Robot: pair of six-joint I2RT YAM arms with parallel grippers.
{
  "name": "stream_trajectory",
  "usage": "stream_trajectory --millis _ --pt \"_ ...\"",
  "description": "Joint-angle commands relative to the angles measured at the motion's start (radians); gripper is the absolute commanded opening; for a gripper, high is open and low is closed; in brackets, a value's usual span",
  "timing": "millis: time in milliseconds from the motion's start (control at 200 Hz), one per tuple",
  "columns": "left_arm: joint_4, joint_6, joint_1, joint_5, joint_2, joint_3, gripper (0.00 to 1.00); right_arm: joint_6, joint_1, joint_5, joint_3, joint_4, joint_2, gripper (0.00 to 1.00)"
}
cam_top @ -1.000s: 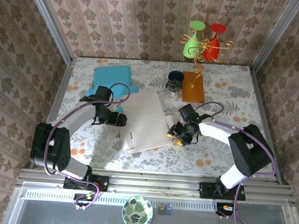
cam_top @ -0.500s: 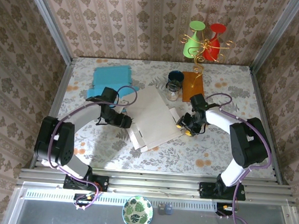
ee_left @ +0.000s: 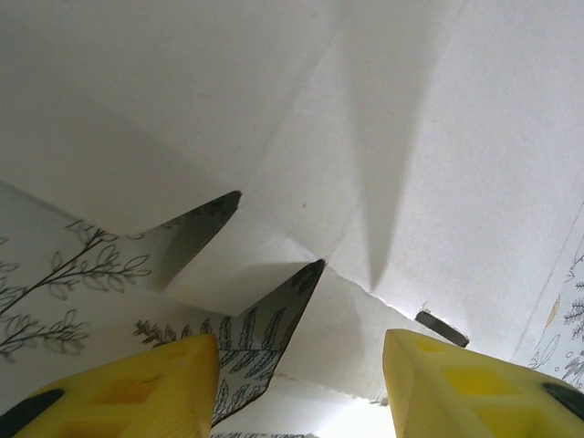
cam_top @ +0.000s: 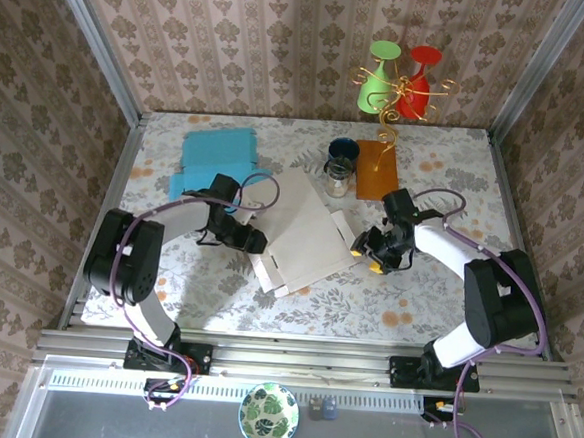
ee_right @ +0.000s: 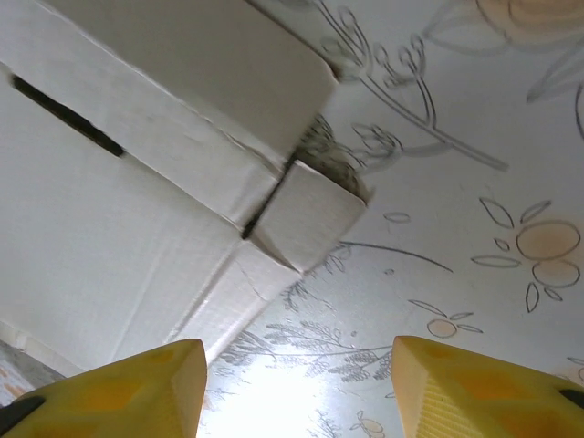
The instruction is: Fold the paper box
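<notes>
The paper box (cam_top: 299, 230) lies between the claws: left gripper (cam_top: 253, 241) at its left edge, right gripper (cam_top: 364, 257) beside its right flap, both half-open and empty.

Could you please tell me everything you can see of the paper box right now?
The paper box is white cardboard, mostly flat and unfolded, lying askew on the floral tablecloth mid-table. It shows creased panels, a dark slot and a small corner tab; some flaps lift slightly. The left claw sits at its left edge, the right claw off its right edge; contact is unclear.
</notes>
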Motion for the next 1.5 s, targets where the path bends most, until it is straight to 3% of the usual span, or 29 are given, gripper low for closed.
stream_trajectory --millis 0,235,585,1065,1245,1495 --pt "-0.029 0.031 -0.013 0.034 0.024 0.041 0.51 0.043 -0.002 -0.052 -0.02 0.046 -0.003 0.58" --pt "-0.06 0.029 -0.059 0.062 0.039 0.064 0.47 0.065 -0.002 -0.072 -0.037 0.099 0.047 0.58" --pt "-0.058 -0.046 -0.07 0.111 0.027 0.064 0.28 0.064 -0.01 -0.063 -0.04 0.132 0.084 0.57" --pt "-0.039 -0.085 -0.123 0.162 0.037 0.03 0.29 0.068 -0.039 -0.09 -0.066 0.168 0.081 0.56" --pt "-0.072 -0.076 -0.148 0.137 0.06 0.038 0.36 0.069 -0.04 -0.089 -0.07 0.169 0.085 0.56" --pt "-0.143 -0.05 -0.16 0.068 0.073 0.06 0.36 0.073 -0.041 -0.087 -0.069 0.174 0.085 0.55"
